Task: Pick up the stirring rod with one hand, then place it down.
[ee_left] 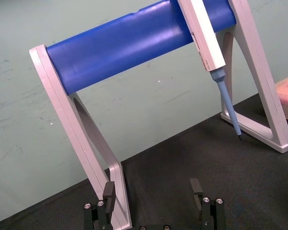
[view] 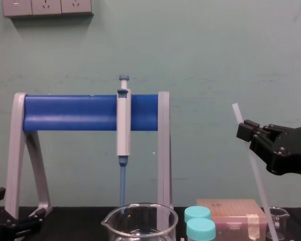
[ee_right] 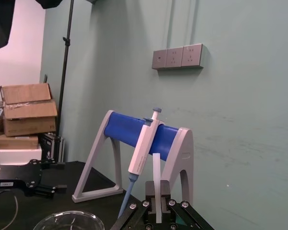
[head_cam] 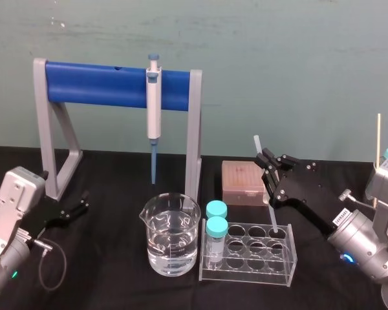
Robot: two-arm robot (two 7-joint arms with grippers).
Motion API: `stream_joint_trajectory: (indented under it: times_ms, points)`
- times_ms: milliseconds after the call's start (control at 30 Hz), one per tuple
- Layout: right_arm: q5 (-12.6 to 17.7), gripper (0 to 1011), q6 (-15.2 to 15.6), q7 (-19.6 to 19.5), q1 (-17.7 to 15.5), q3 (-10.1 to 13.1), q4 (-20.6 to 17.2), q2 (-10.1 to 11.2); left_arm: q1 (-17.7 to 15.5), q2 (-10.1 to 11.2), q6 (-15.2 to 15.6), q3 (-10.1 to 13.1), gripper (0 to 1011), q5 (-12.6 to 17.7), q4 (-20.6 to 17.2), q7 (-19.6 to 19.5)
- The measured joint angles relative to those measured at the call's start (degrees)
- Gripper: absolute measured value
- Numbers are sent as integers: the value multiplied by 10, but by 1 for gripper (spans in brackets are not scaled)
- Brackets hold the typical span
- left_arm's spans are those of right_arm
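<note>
On black table [head_cam: 116, 281], right gripper [head_cam: 269, 163] clamps stirring rod [head_cam: 272, 216] in rack [head_cam: 246, 268].

No legible text, brand or number; only illegibly small print on white stickers on both arms and on the pipette.

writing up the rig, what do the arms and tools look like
The left arm is boxy silver-grey with a green light and looping grey cable; the right arm rounded silver-grey with a blue light and white label. The left tool and right tool are black with blocky angular fingers.
</note>
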Motion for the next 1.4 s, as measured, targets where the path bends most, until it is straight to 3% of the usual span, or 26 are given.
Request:
stream_joint_trajectory:
  times_ms: [1400]
  points:
    - [13,58,6,22,30,-13,69,-3,0,0,0,0,1000,0,0,0]
